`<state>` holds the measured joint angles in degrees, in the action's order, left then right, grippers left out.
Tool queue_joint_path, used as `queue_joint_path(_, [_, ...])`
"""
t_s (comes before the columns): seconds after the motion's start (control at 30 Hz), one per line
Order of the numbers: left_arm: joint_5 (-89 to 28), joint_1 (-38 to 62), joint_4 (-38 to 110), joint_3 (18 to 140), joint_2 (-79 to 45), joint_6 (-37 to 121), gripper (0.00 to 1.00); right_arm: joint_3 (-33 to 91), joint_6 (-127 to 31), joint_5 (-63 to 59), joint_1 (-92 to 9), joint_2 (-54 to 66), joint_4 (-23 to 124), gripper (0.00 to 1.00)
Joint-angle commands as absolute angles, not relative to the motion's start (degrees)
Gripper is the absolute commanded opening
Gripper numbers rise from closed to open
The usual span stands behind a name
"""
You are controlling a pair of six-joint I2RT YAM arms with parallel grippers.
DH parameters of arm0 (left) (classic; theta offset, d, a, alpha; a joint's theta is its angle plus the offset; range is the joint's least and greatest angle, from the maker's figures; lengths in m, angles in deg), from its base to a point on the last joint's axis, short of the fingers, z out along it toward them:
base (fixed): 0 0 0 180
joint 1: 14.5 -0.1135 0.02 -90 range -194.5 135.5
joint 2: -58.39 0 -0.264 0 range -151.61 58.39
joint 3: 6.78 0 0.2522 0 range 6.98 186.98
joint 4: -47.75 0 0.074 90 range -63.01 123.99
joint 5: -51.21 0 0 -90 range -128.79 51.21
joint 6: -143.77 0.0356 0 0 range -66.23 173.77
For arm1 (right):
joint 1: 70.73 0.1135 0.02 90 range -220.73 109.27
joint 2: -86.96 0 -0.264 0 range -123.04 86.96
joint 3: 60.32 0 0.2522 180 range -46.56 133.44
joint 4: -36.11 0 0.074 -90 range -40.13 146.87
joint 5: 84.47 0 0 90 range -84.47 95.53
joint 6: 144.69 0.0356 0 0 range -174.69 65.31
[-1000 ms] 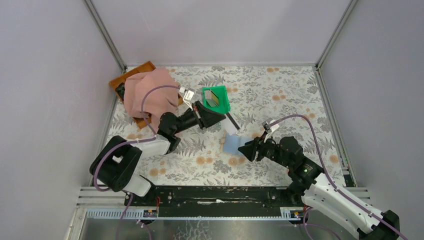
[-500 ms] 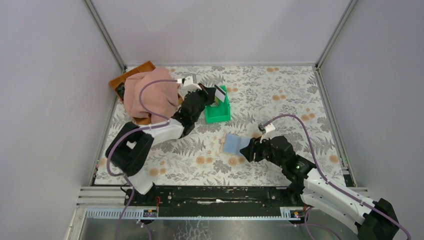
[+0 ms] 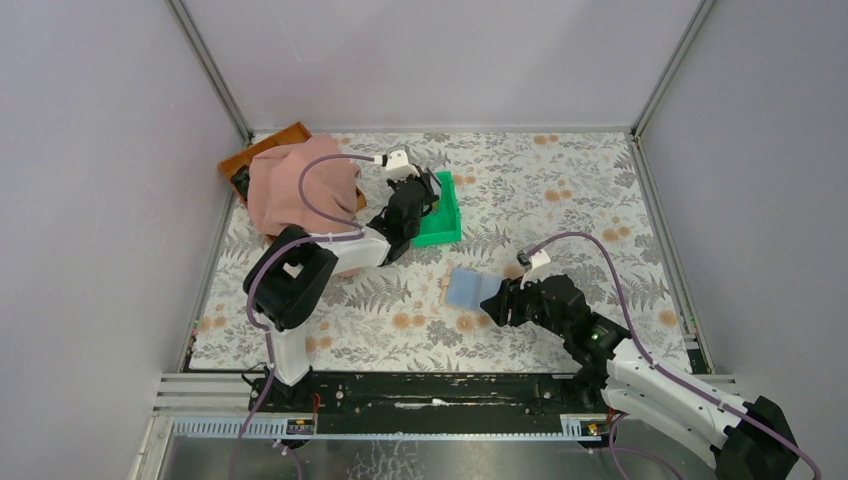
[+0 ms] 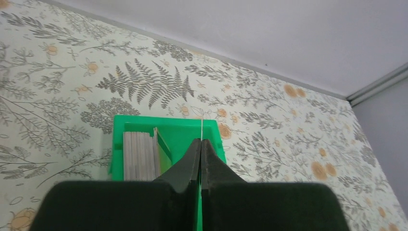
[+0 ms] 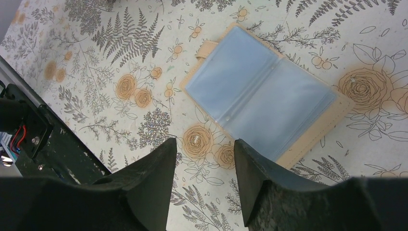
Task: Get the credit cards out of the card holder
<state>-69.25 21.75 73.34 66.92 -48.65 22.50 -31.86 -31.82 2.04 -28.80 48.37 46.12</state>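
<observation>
The card holder [image 3: 466, 288] lies open on the table, pale blue inside with a tan edge, and shows in the right wrist view [image 5: 260, 96]. My right gripper [image 5: 204, 149] is open and empty just beside its near edge. My left gripper [image 4: 200, 140] is shut on a thin credit card [image 4: 202, 129], seen edge-on, held over the green bin [image 4: 180, 132]. Several grey cards [image 4: 139, 155] and a yellowish one stand upright inside the bin. In the top view the left gripper [image 3: 422, 195] is over the bin [image 3: 442, 228].
A pink cloth [image 3: 300, 190] covers a brown tray [image 3: 262, 150] at the back left, close to the left arm. Grey walls enclose the floral table on three sides. A black rail [image 3: 440, 385] runs along the near edge.
My left gripper has carried the card from beside the card holder back and down to the green bin. The right gripper has stayed open by the holder.
</observation>
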Motion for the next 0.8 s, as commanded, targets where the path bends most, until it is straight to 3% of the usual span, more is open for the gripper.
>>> queue_joint_path(0.0, [-76.09,22.65,74.24,68.76,-50.23,27.25,0.00,-31.88,-31.66,3.53,-29.05,47.81,42.51,0.54])
queue_joint_path(0.27, [-83.61,24.75,74.46,71.27,-53.84,28.77,0.00,-32.62,-31.50,3.50,-28.98,47.77,41.79,0.53])
queue_joint_path(0.77, [-83.67,24.79,69.28,78.21,-60.79,31.24,0.00,-32.93,-31.64,3.66,-28.98,46.96,41.17,0.53])
